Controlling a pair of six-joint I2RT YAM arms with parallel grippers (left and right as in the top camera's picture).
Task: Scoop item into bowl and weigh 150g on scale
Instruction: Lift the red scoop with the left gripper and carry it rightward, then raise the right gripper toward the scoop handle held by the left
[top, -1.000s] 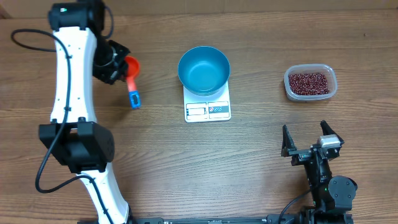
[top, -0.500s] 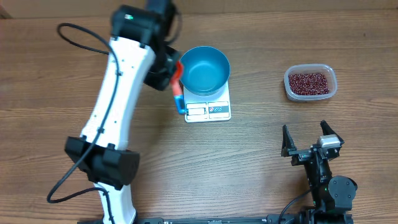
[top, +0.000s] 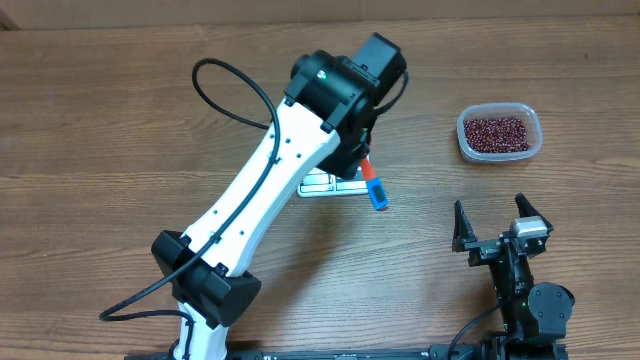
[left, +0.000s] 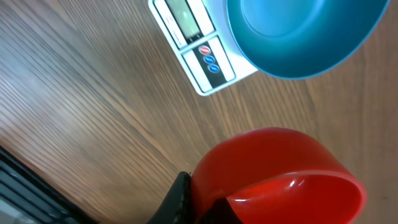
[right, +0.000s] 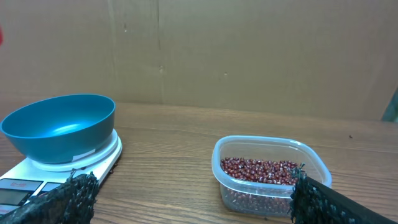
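The left gripper (left: 198, 210) is closed on the scoop (left: 280, 177). One black finger (left: 178, 198) lies tight against the base of the red cup, and the cup sits directly in front of the fingers. From above, the blue handle (top: 378, 188) comes out from under the wrist, while the left arm (top: 270, 190) reaches across the table (top: 100, 120) and covers the bowl in that view. Only the front edge of the scale (top: 325, 186) shows beside the handle.

In the left wrist view the scale (left: 196, 50) lies beyond the fingers, past the red cup, with its display and buttons turned toward them. The blue bowl (left: 298, 37) stands on the scale, farther out from the fingers and to the right of the buttons. It is apart from the scoop.

The beans (top: 495, 131) are well to the right of the left fingers, in a clear tub (top: 461, 135) on the table.

The right gripper (top: 497, 226) is held still above the table with its fingers (right: 78, 196) spread wide and nothing between them. Seen from its own camera, the tub with the beans (right: 258, 168) lies near, ahead of the fingers and closer to the right one. The bowl (right: 59, 127) on the scale (right: 102, 158) stands ahead of the left finger.
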